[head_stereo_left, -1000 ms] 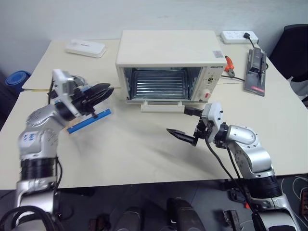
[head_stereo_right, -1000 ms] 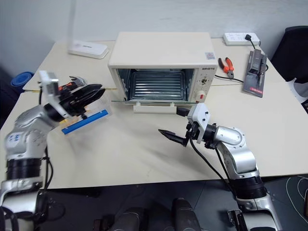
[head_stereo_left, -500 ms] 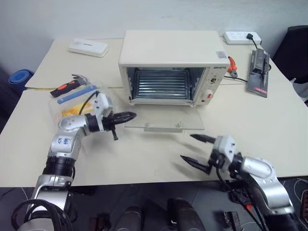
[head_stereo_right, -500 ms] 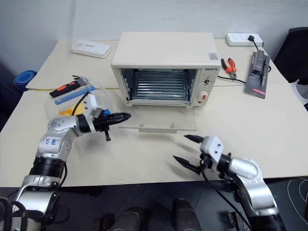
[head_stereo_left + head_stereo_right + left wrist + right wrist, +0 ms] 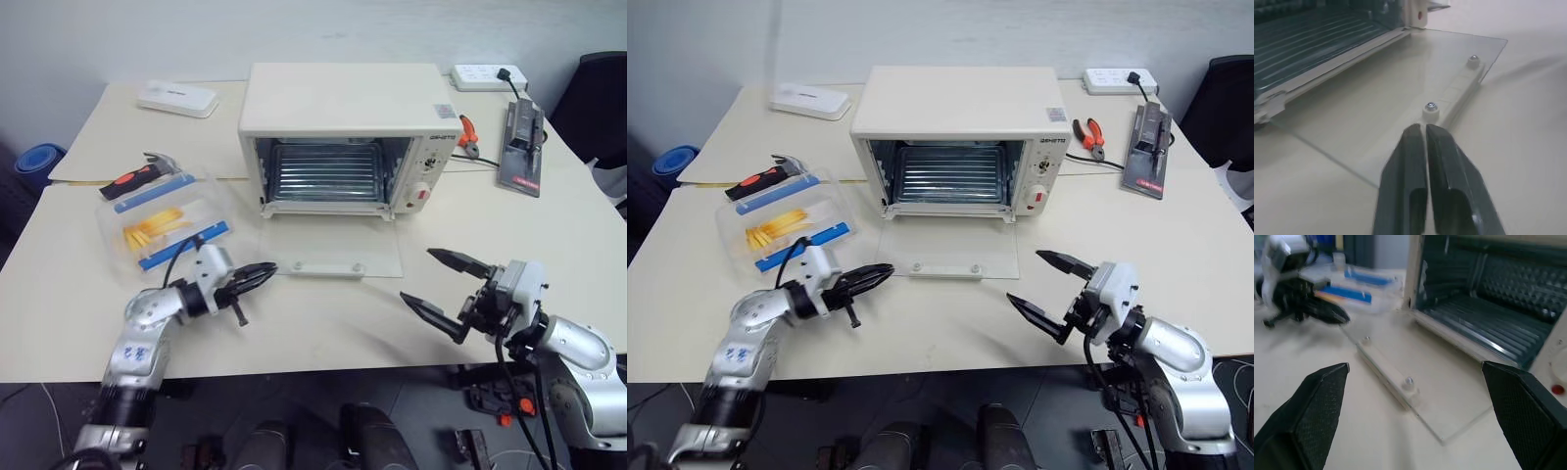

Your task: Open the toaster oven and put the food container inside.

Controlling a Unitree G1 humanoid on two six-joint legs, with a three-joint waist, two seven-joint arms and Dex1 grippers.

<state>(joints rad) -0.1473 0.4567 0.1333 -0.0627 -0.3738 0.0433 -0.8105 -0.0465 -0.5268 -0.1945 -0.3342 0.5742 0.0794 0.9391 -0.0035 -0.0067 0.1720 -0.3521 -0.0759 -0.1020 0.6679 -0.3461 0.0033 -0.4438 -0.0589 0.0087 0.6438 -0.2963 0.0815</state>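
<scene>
Reaching for the food container (image 5: 167,223) risks the nearly pressed-together left tool (image 5: 257,277) clipping the lowered glass door (image 5: 335,245); right tool (image 5: 446,284) gapes wide.

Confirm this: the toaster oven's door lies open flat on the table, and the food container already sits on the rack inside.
Not quite. The toaster oven door does lie open, but the left eye view shows its rack bare; the food container sits on the table to the oven's left, lid on, not held by either hand.
</scene>
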